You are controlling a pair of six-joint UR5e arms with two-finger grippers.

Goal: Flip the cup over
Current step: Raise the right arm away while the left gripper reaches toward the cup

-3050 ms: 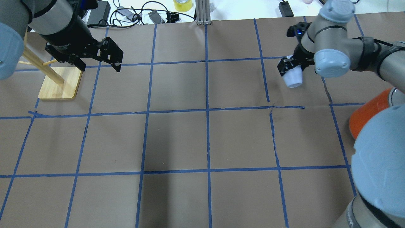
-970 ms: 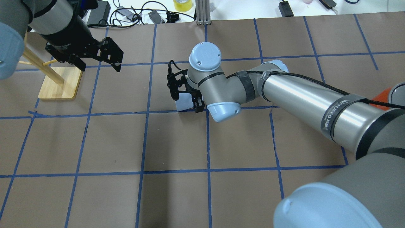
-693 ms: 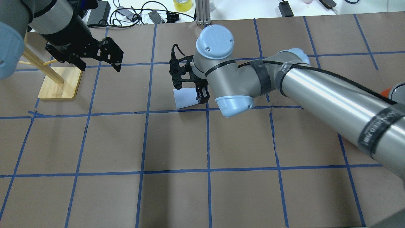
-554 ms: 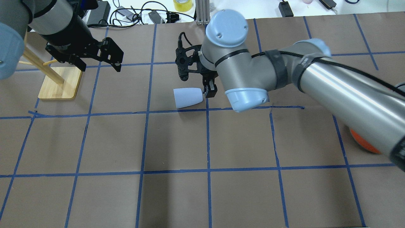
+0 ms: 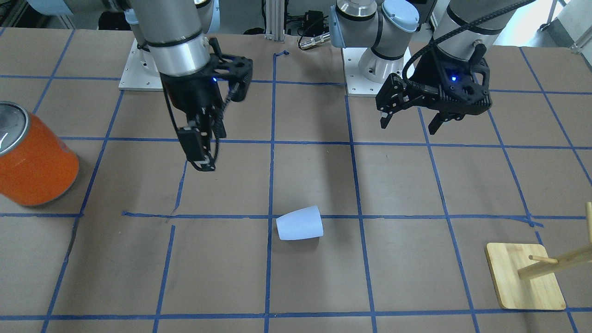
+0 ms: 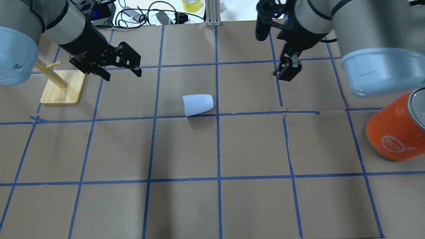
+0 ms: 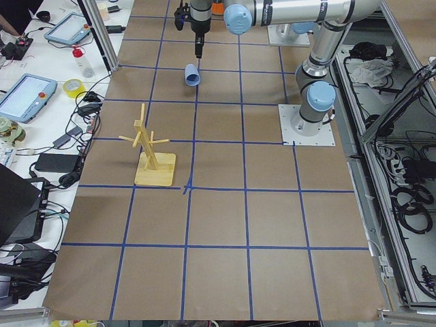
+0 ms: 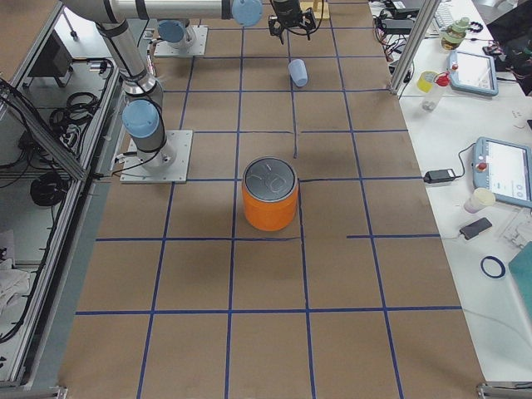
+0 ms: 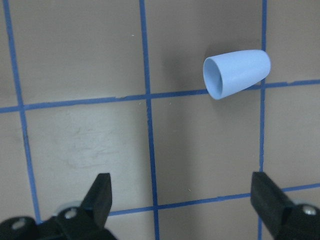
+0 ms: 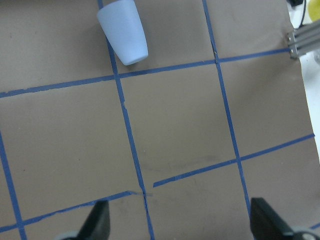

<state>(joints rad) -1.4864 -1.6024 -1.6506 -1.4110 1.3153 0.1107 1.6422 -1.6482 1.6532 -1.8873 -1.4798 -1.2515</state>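
Observation:
The pale lavender-blue cup [image 6: 198,105] lies on its side on the brown paper near the table's middle, mouth toward the robot's left and narrow base toward its right. It also shows in the front view [image 5: 299,223], the left wrist view [image 9: 236,73] and the right wrist view [image 10: 123,31]. My right gripper [image 6: 287,71] is open and empty, raised above the table to the right of the cup and farther back. My left gripper [image 6: 123,73] is open and empty, hovering to the cup's left and farther back, clear of it.
A large orange can [image 6: 395,132] with a silver top stands at the table's right side. A wooden peg rack [image 6: 63,86] on a bamboo base stands at the far left. Cables and a yellow tape roll [image 6: 192,5] lie beyond the far edge.
My right gripper carried the cup from the right to the middle, laid it on its side, let go, and pulled back to the right. My left gripper shifted slightly toward the cup.

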